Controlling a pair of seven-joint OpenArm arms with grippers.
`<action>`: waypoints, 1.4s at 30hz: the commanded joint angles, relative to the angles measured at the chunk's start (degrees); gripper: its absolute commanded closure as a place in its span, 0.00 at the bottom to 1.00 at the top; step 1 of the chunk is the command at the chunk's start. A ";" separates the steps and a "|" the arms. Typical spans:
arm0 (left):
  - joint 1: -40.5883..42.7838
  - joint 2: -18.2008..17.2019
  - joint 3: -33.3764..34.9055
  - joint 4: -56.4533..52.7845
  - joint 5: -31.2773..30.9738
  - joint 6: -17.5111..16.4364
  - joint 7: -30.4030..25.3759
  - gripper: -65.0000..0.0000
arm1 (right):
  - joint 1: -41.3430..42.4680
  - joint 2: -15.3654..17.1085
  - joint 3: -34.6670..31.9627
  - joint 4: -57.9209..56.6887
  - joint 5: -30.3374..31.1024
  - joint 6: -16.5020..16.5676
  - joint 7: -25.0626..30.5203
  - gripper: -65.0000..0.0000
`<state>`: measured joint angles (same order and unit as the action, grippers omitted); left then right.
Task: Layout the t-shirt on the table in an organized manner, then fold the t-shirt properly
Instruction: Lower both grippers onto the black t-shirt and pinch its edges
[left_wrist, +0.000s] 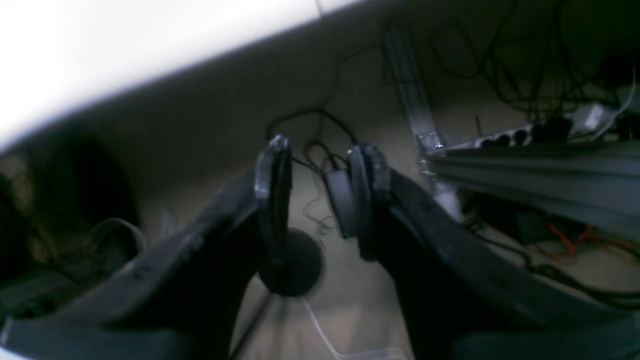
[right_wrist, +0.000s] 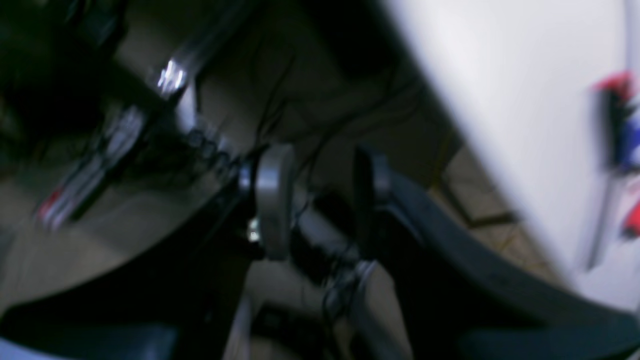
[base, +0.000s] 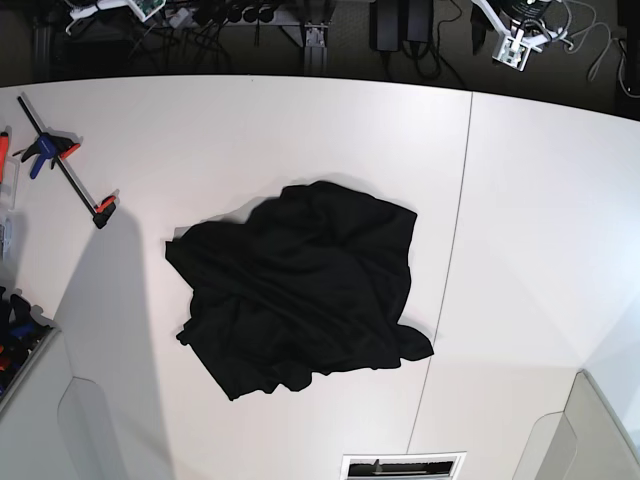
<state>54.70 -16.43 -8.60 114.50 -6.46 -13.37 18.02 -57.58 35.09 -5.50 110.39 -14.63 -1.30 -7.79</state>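
One black t-shirt (base: 300, 285) lies rumpled on one white table (base: 520, 240), well apart from both claws, out across the tabletop from them. The left gripper (left_wrist: 322, 200) has its two fingers spread with a gap between them, nothing in it; beyond that gap are the floor, dark cables and a round black disc (left_wrist: 291, 262). The table's edge runs slantwise past this claw, on the upper left of its wrist view, and the fingers point at the floor outside that edge. The right gripper (right_wrist: 322, 200) also stands spread, its two fingers apart and holding nothing, over blurred gear and cables; the table's edge slants down along the right side of its wrist view. Between the claws' side of the table and the shirt there is a wide bare white strip, and more bare surface reaches out on the left claw's side, past a thin dark seam that the shirt's lower corner touches or crosses. Nearer the right claw than the left, one bar clamp (base: 66, 160) with a black bar and blue and red parts rests near the table's side edge. One white-framed rectangular opening (base: 403, 466) sits at the side of the table farthest from the claws.
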 joint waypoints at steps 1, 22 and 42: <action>1.18 -0.79 -0.63 2.97 -0.17 0.07 -1.03 0.64 | -0.44 0.46 0.94 2.32 0.79 -0.42 0.87 0.65; -29.03 -8.46 9.66 -3.17 -5.09 -0.81 -1.70 0.51 | 44.81 -10.49 2.84 -11.23 21.31 7.13 -0.22 0.41; -48.17 -3.74 20.59 -23.02 -7.10 -4.28 -2.78 0.51 | 64.67 -21.84 2.73 -35.39 21.07 17.22 -0.20 0.41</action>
<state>7.01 -19.75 12.16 90.78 -13.13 -17.28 16.49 6.24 13.06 -2.96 74.30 6.20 15.49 -9.26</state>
